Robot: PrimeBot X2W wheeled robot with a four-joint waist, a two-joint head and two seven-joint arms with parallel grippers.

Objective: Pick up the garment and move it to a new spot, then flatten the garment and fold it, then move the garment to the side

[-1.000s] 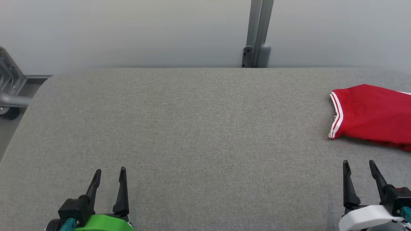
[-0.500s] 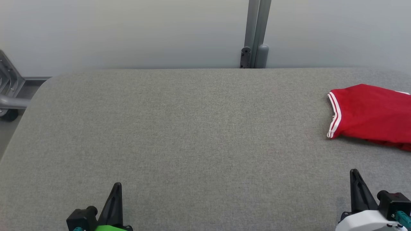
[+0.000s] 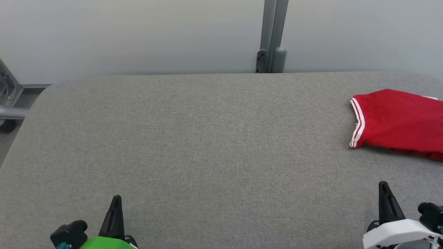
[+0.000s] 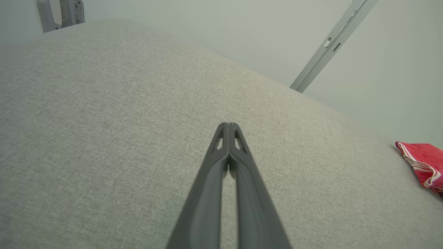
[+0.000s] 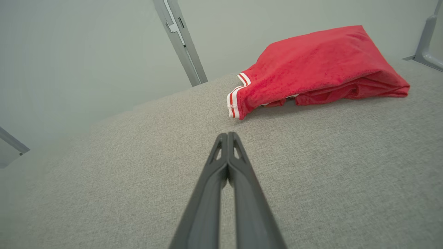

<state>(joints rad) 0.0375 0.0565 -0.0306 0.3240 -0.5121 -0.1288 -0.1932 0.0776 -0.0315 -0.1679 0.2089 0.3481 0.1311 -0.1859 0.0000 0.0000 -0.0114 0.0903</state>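
Note:
A red garment point(image 3: 401, 121) with white-striped trim lies folded at the right edge of the grey padded table point(image 3: 207, 138); it also shows in the right wrist view point(image 5: 318, 65) and at the far right of the left wrist view point(image 4: 424, 164). My left gripper point(image 3: 116, 200) sits at the lower left, shut with nothing in it, fingers pressed together point(image 4: 227, 126). At the lower right my right gripper point(image 3: 383, 185) is likewise shut and empty point(image 5: 227, 135), a short way in front of the garment and apart from it.
A grey upright post point(image 3: 271, 34) stands behind the table against the pale wall. A metal frame with a wheel point(image 3: 8, 107) is off the table's left edge. Bare grey table surface spreads between the grippers and the garment.
Both grippers have shut from wide open and drawn back toward the bottom edge. The head view has shifted slightly; the garment lies as before.

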